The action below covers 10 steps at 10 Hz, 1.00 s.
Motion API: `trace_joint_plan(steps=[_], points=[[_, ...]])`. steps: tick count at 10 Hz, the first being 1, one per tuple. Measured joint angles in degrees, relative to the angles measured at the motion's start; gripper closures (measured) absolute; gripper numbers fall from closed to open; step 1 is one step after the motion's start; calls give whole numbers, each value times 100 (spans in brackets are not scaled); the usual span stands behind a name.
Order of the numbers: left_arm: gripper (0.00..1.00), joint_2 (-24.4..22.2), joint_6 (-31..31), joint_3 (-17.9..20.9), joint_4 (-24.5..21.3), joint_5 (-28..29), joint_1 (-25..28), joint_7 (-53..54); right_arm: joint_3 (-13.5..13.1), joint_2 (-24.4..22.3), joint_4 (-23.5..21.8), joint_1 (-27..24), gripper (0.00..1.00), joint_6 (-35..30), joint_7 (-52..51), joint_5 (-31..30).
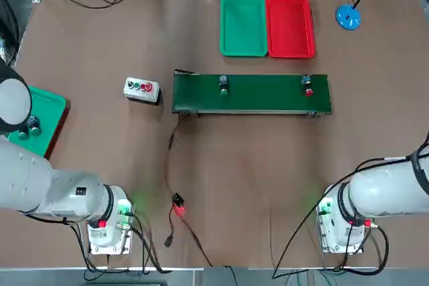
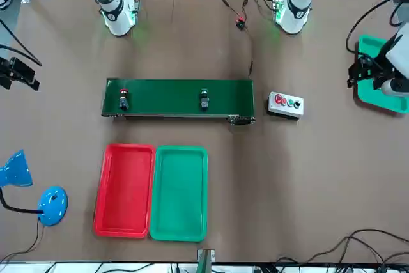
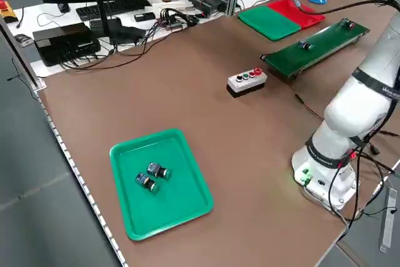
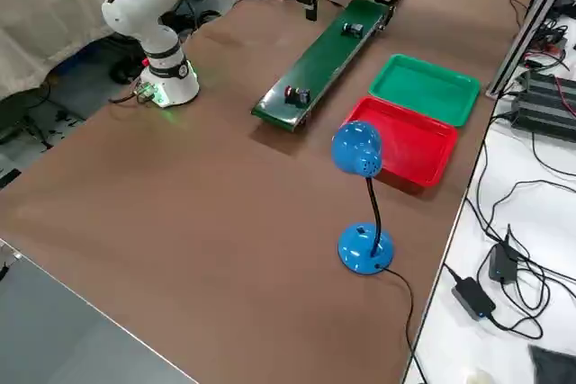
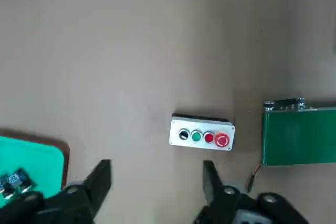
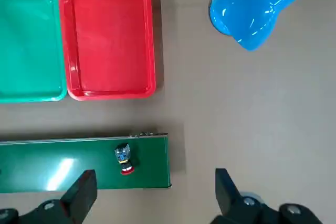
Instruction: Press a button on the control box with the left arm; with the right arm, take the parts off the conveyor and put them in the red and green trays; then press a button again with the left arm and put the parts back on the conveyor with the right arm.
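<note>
- Nearest the overhead camera, the left arm (image 1: 40,182) and the right arm (image 1: 389,192) rise from their bases at the near edge of the brown bench (image 1: 100,38), each base showing a green light.
- Left gripper (image 5: 156,179) hangs well above the bench; its fingers (image 5: 100,179) stand apart with nothing between them, and the control box lies below, beyond the fingertips.
- Right gripper (image 6: 152,187) also hangs high, its fingers (image 6: 84,190) spread wide and empty, over the conveyor's end where the red-capped part sits.
- Lying across the middle of the bench, the conveyor (image 1: 251,94) is a long dark green belt in a silver-grey metal frame.
- Two parts stand on the belt, well apart: the green-capped part (image 1: 224,85) nearer the control box, the red-capped part (image 1: 308,86) near the opposite end.
- Just beside the conveyor's end on the left arm's side, not touching it, sits the control box (image 1: 141,89), pale grey with a row of small round buttons on top.
- Beyond the conveyor, the green tray (image 1: 243,25) and the red tray (image 1: 289,26) lie side by side with long edges touching, both empty.
- At the bench's left edge, a darker teal tray (image 3: 162,182) holds two small switch parts (image 3: 152,176).
- Near the red tray stands a blue desk lamp (image 1: 355,1).
- Between the arm bases, a thin cable (image 1: 175,185) trails from the conveyor.
</note>
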Motion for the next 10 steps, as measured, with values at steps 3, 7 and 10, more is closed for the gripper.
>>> trace_joint_plan(steps=[3, 7, 10], points=[[65, -236, 725, -25, -1063, 0, -57, 0, 0, 0, -2, 0, 0, -5, 0, 0], [99, -545, 1942, -362, -2572, -9, -92, -36, 0, 1, -3, 0, 0, -6, 1, 0], [99, -777, 2982, -649, -3804, -31, -97, -151, -1, 1, -4, 0, 0, -6, 1, 0]])
